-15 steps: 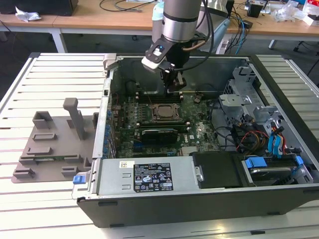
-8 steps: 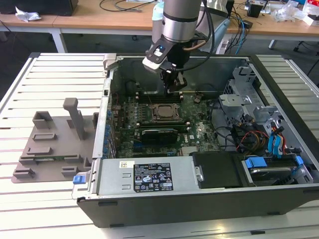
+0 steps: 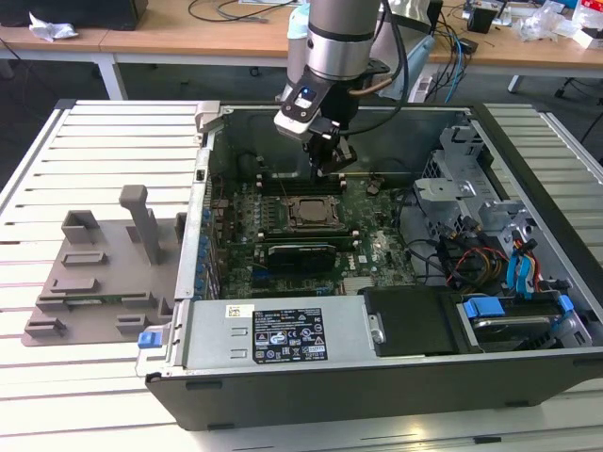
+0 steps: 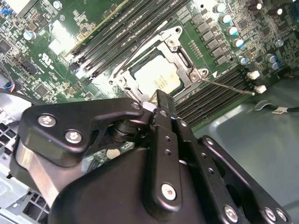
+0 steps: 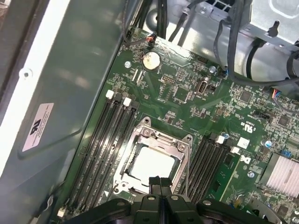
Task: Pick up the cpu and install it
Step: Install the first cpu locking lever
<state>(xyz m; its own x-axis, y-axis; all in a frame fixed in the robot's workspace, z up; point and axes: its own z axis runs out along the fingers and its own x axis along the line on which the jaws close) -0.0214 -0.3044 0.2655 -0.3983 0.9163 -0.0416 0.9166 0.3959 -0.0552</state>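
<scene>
Both wrist views: cpu (image 5: 153, 164) amid memory slots (image 5: 100, 144).

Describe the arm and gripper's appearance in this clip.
The arm is a silver-grey cylinder with a black band, black cables trailing beside it. Its wrist block carries a small blue light. The gripper is matt black, with jointed link plates fastened by silver screws in the second wrist view.

silver-grey arm (image 3: 334, 38) with looping black cable, black tool (image 4: 161, 105) studded with silver screws.
</scene>
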